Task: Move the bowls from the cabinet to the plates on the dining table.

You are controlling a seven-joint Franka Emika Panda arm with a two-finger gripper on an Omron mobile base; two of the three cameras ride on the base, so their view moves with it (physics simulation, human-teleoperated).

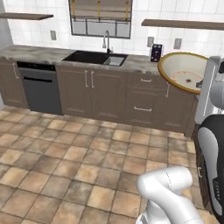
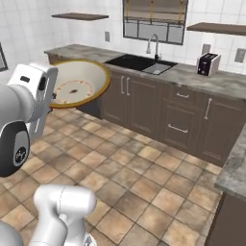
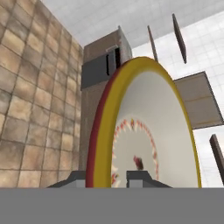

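My gripper (image 3: 108, 178) is shut on the rim of the tan bowl (image 3: 153, 127), which has a yellow-brown rim and a reddish pattern inside. The bowl (image 1: 183, 72) hangs roughly upright in the air, above the tiled floor and in front of the kitchen counter. In the right base view the bowl (image 2: 79, 82) sticks out to the right of the white hand, with the gripper (image 2: 52, 96) at its near edge. A corner of the dining table (image 2: 234, 166), grey stone on a dark base, shows at the right. The cabinet and the plates are out of view.
A long counter (image 1: 39, 53) with a black sink (image 1: 94, 57), a dishwasher (image 1: 41, 89) and low brown drawer units (image 1: 144, 98) runs along the far wall. A toaster (image 2: 208, 64) stands on it. Brown floor tiles (image 1: 78, 153) stretch between me and the counter.
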